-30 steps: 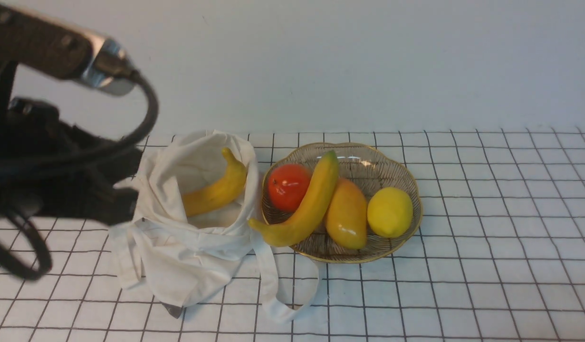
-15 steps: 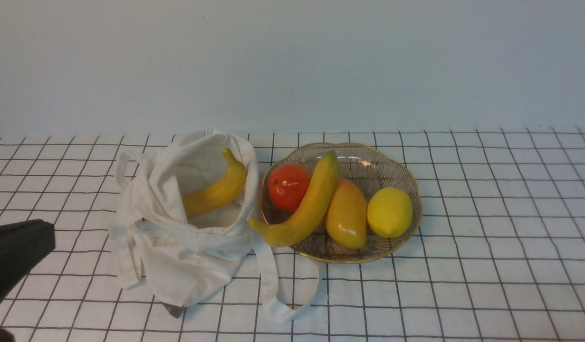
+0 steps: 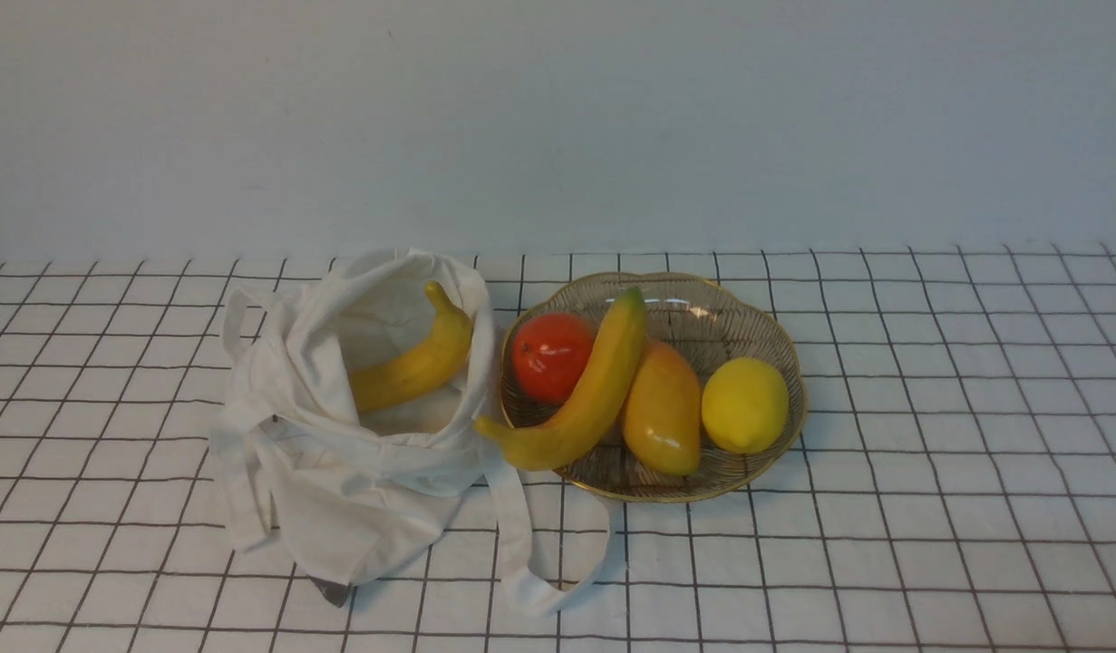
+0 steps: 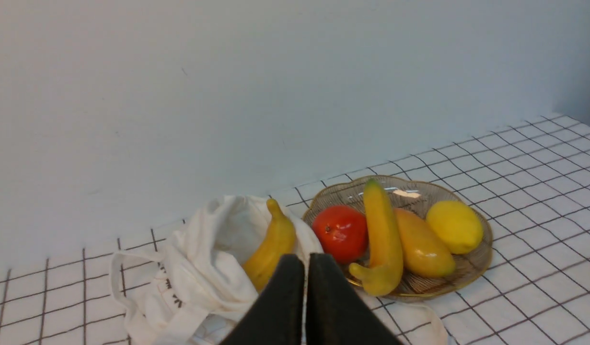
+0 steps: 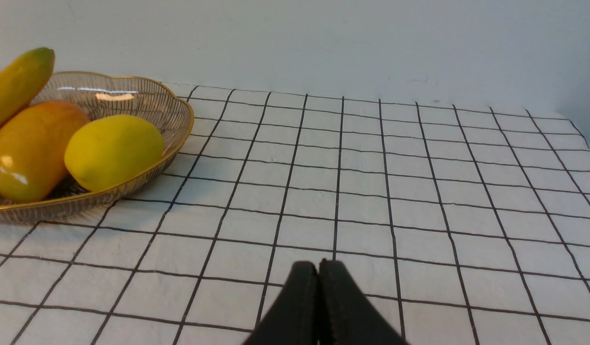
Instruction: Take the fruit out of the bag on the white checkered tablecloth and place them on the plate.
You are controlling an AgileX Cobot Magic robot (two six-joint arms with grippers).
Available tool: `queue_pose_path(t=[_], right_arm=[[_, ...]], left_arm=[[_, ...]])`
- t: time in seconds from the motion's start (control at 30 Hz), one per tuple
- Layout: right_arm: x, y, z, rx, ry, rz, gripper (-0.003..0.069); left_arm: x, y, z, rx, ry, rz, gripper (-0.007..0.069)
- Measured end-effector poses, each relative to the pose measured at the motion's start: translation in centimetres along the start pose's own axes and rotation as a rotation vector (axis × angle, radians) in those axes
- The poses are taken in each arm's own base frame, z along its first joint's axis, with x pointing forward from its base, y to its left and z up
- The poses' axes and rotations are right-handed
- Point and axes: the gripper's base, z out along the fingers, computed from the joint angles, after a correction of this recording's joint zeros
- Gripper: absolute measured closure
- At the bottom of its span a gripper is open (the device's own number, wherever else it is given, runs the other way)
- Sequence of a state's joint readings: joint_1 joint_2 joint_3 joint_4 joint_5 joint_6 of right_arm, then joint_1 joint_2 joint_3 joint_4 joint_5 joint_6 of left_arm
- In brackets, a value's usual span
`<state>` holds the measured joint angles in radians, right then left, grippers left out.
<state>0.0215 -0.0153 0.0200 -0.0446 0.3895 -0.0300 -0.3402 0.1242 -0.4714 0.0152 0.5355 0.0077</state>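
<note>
Well, going from left to right, we first see the floppy white bag (image 3: 385, 462) lying on the checkered cloth (image 3: 929, 544), with its mouth open. One yellow banana (image 3: 422, 363) is in the bag, and its bent end pokes up near the mouth. So we think one banana is left to take out. Next comes the plate (image 3: 748, 313), just beside the bag. We see the other banana (image 3: 603, 390) on it, the one with the green tip (its low end hangs over the rim, by the bag). That one looks done to us, though it could tip off if it gets a bump. The red fruit (image 3: 552, 357), the orange mango (image 3: 662, 408) and the yellow lemon (image 3: 744, 404) sit on the plate too. We would say the job is about half done.

Now, where is the banana in the bag from our hands? In the left wrist view, it is out ahead of the left end effector (image 4: 308, 263), well apart from it and not touched. The left fingers are together, with nothing in them. The right end effector (image 5: 321, 268) has its tips together too, and it holds nothing. It points at bare cloth on the bench, away from the bag.
</note>
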Motion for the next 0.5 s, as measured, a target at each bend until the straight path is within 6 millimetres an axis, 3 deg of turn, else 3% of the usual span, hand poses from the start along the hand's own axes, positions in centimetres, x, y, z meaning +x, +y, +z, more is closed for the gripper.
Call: queue_pose_path(t=[0.13, 0.17, 0.27, 0.3, 0.37, 0.5], right_arm=[[0.0, 0.0, 0.0, 0.0, 0.0, 0.0, 0.0673], [0.0, 0.0, 0.0, 0.0, 0.0, 0.0, 0.0673], [0.0, 0.0, 0.0, 0.0, 0.0, 0.0, 0.0673], [0.0, 0.0, 0.0, 0.0, 0.0, 0.0, 0.0673], [0.0, 0.0, 0.0, 0.0, 0.0, 0.0, 0.0673], [0.0, 0.0, 0.0, 0.0, 0.0, 0.0, 0.0673]], left_arm=[[6.3, 0.3, 1.2, -0.117, 0.019, -0.029, 0.0632], [6.3, 0.3, 1.2, -0.117, 0.019, -0.029, 0.0632], [10.9, 0.8, 2.7, -0.199, 0.109, -0.047, 0.0632], [11.1, 0.8, 2.7, -0.201, 0.113, -0.048, 0.0632], [13.3, 0.8, 3.2, -0.211, 0.169, -0.056, 0.0632], [13.7, 0.8, 3.2, -0.211, 0.186, -0.058, 0.0632]])
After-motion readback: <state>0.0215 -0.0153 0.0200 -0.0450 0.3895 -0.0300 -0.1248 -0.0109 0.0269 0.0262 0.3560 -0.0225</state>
